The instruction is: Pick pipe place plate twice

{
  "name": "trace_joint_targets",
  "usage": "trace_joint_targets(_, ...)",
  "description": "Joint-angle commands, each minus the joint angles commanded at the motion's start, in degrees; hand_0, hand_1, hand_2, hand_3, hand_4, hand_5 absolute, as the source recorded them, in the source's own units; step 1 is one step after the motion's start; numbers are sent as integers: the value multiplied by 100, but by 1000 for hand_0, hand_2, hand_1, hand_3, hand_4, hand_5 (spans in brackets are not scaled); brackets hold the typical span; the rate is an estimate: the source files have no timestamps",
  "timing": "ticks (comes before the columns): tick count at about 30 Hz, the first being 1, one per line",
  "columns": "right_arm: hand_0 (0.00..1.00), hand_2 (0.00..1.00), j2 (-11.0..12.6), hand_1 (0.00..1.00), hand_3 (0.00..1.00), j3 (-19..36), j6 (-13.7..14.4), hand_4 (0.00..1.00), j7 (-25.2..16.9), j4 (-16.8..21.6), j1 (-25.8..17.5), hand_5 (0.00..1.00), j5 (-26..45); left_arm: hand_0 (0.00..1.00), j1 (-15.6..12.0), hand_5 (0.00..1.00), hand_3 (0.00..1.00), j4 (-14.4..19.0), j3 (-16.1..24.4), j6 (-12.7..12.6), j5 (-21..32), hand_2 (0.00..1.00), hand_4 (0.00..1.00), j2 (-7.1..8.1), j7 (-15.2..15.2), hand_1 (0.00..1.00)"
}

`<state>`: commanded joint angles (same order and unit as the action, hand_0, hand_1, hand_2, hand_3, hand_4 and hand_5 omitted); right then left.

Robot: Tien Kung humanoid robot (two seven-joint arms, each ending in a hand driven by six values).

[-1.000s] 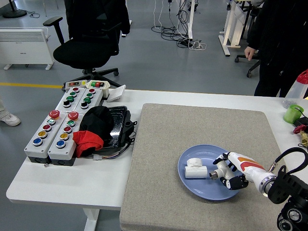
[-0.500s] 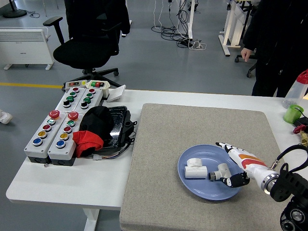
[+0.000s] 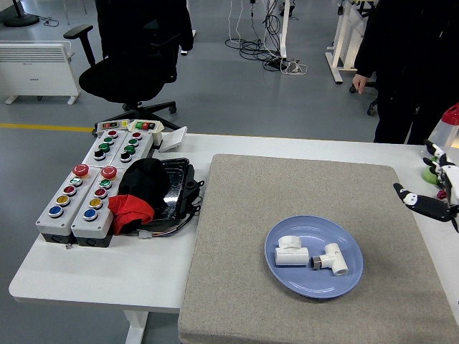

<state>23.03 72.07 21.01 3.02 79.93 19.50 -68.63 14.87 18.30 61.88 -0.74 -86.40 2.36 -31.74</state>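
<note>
A blue plate (image 3: pixel 283 278) lies on the grey mat (image 3: pixel 237 215) near its middle. Two white pipe fittings lie on it: one at the left (image 3: pixel 290 251) and a T-shaped one at the right (image 3: pixel 330 259). My right hand (image 3: pixel 432 188) is raised at the picture's right edge, well to the right of and above the plate, fingers spread and empty. My left hand is out of view.
Two grey button boxes (image 3: pixel 92 188) and a black and red cloth bundle (image 3: pixel 143 190) sit at the table's left. A green cup (image 3: pixel 432 172) and a bottle (image 3: pixel 446 123) stand at the far right. A person (image 3: pixel 405 64) stands beyond the far right corner.
My right hand let go of the T-shaped fitting on the plate, opened, and drew back up and to the right edge. The fitting stays on the plate.
</note>
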Motion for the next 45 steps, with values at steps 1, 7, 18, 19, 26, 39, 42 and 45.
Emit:
trace_joint_targets(1,896,948,-11,856,922,95,47,625,2,-38,-64,402,261,653,-4,998,550,0,15,2,-26,632,392,-3,-2,629)
trace_joint_targets(7,820,819,-113,773,793,408,-97,566,-33,-133,-331,471,1639,653,-20,998,550,-5,68,0,-101,632,394,-13,1,629)
trace_joint_targets(18,803,788,-443,752,772,625,-463,509,103,-212,-772,576,2502,654,14,998,553,-34,39,-43,-46,633,392,-7,56,631)
trace_joint_targets(19,803,788,-446,752,772,618,-462,509,107,-211,-776,576,2484,654,19,998,553,-36,39,-44,-46,633,392,-6,59,631)
trace_joint_targets(26,795,785,-468,748,771,575,-479,496,144,-191,-780,603,2392,654,33,998,551,-41,32,-50,-35,633,391,-5,66,632)
trace_joint_targets(39,785,783,-482,743,768,511,-620,496,318,-173,-744,611,2185,653,51,998,551,-49,30,-58,-38,634,391,-3,81,631)
trace_joint_targets(42,785,783,-488,743,768,507,-627,496,325,-171,-739,611,2173,653,52,998,551,-49,27,-60,-33,634,391,-3,82,631)
trace_joint_targets(45,785,784,-489,744,768,504,-646,495,391,-167,-738,613,2122,653,52,998,551,-50,35,-57,-45,633,391,-3,80,631)
